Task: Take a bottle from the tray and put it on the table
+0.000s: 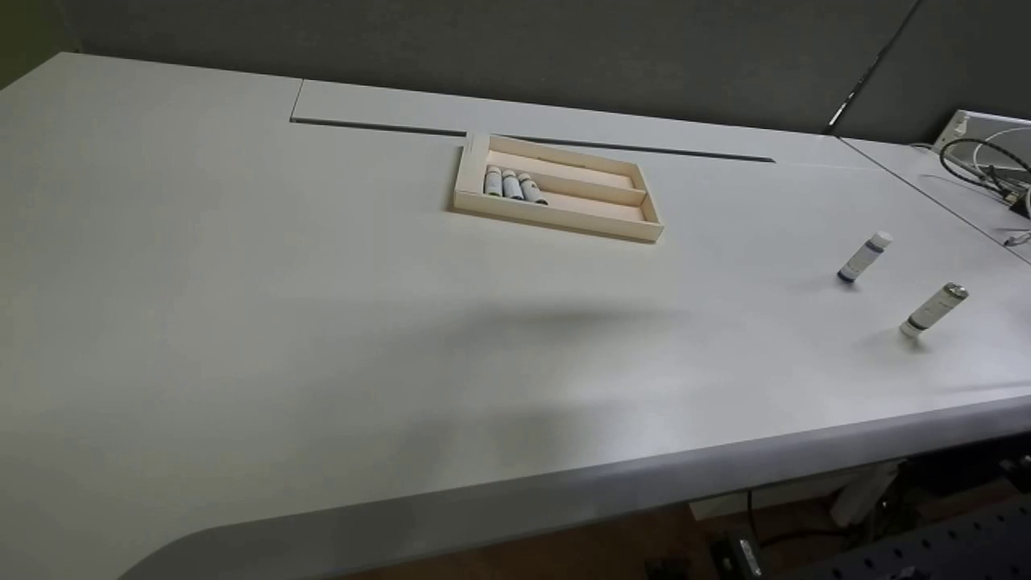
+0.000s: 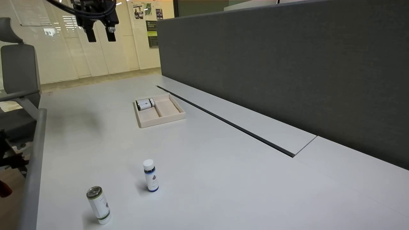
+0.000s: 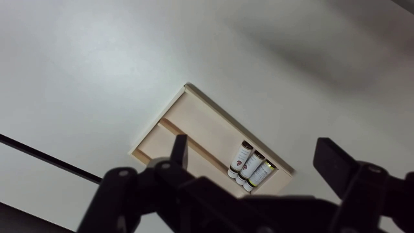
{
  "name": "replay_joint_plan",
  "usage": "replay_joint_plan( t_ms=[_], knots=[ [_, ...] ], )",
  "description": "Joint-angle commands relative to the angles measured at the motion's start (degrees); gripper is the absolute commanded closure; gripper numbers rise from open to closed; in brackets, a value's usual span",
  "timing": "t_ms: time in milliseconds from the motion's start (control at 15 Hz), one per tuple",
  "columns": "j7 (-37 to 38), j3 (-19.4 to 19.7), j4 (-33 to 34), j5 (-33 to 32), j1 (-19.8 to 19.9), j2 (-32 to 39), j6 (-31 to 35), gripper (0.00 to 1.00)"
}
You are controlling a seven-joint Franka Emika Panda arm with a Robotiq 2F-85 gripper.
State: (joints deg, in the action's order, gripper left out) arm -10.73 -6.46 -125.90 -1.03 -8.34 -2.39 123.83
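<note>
The light wooden tray [image 1: 556, 217] lies on the white table [image 1: 242, 266]; it also shows in an exterior view [image 2: 163, 120] and the wrist view [image 3: 207, 103]. Three white-labelled bottles [image 1: 512, 184] lie side by side at one end of one compartment. In the wrist view the bottles [image 3: 250, 165] have white caps toward the divider and dark ends toward the outer wall; one has yellow bands. My gripper [image 2: 101, 37] is open and empty, high above the table. In the wrist view its fingers [image 3: 252, 145] stand apart, with the bottles seen between them.
Two more bottles stand on the table: a blue-banded one cap up [image 2: 150, 175] and one cap down [image 2: 98, 205]. A dark slot [image 2: 223, 121] runs behind the tray. A grey partition [image 2: 271, 64] borders the table. Cables [image 1: 987, 165] lie at the far right.
</note>
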Motion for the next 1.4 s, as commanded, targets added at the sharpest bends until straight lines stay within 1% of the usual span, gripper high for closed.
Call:
replay_joint_plan(
  t_ms=[0,200,333,533,733,867,1200,1267,1333],
  knots=[
    [1.43,0.09,1.04,-0.5,0.76,1.64,3.86,0.0],
    [5.62,0.9,4.89,-0.91,1.9,8.21,11.62,0.0],
    [6.88,1.37,7.77,-1.11,2.49,13.35,13.93,0.0],
    [6.8,1.38,12.13,0.32,2.66,21.22,15.2,0.0],
    [5.71,0.24,15.31,2.36,2.57,27.49,16.5,0.0],
    [6.18,-0.37,16.67,2.77,1.95,30.64,18.44,0.0],
    [9.55,0.42,19.83,1.43,-0.79,36.39,22.3,0.0],
    [9.92,0.55,20.68,1.32,-1.13,37.45,22.06,0.0],
    [8.91,-0.29,22.0,2.26,-0.58,38.42,19.79,0.0]
  ],
)
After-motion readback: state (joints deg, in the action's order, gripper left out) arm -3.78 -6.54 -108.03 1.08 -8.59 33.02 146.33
